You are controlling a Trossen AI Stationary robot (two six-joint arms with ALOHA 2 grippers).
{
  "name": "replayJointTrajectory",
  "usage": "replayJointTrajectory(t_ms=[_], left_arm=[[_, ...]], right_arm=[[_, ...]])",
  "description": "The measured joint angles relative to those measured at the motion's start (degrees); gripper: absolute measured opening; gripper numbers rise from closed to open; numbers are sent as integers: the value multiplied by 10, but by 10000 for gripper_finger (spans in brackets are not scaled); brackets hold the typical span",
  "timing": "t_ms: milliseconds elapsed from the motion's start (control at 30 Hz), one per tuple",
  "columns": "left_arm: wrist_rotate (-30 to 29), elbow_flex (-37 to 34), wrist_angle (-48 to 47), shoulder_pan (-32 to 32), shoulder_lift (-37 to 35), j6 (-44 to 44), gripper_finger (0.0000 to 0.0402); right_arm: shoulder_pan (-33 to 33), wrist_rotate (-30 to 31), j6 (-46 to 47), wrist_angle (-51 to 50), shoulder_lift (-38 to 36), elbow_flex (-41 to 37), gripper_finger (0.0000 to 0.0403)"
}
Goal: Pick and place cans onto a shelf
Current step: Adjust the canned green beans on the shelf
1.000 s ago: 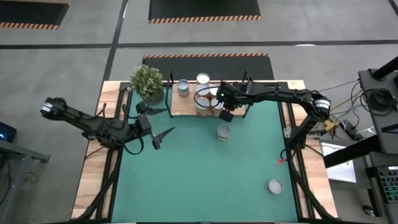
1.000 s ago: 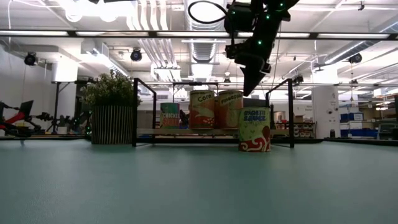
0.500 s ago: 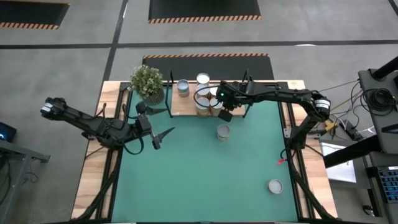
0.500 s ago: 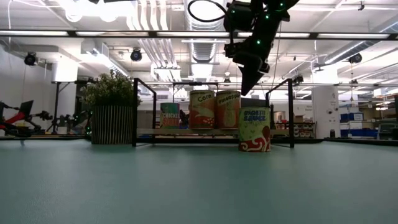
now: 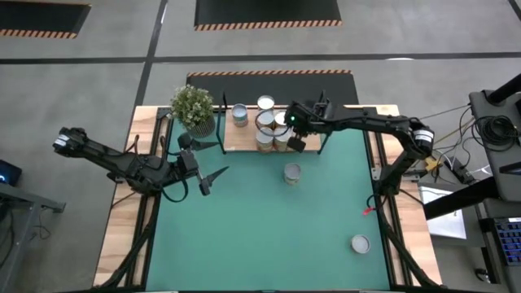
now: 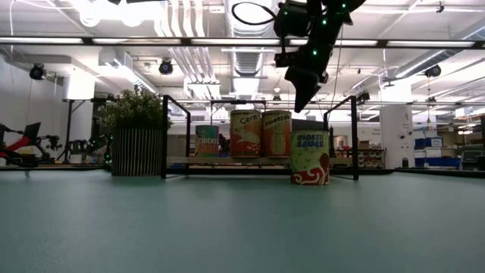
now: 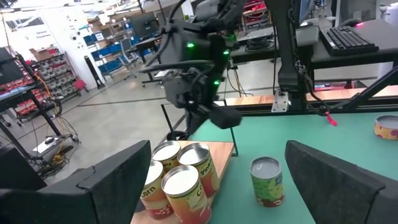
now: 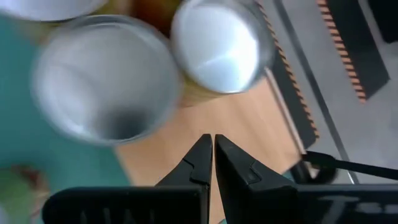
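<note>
The wooden shelf stands at the mat's far edge with several cans upright on it. In the low view they show as cans on the board. One green-label can stands on the green mat in front of the shelf, and another can stands near the right front. My right gripper is shut and empty. It points down above the shelf's right part, beside two can tops. My left gripper is open and empty over the mat's left side.
A potted plant stands at the shelf's left end. Black frame posts rise at the shelf's ends. The bare green mat lies between the two loose cans and the near edge.
My right gripper, still shut, has risen a little and drawn toward the table's far edge over the shelf. The cans have stayed where they were.
</note>
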Motion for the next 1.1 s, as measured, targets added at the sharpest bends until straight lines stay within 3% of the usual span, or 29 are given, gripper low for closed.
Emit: replayJointTrajectory(t_ms=[167,367,1100], left_arm=[[0,0,0,0,0,0,352],[0,0,0,0,0,2,352],[0,0,0,0,0,2,352]], right_arm=[[-48,-8,-14,20,13,-2,9],[-73,-82,-27,60,30,-3,9],[-69,-85,-17,81,30,-4,9]])
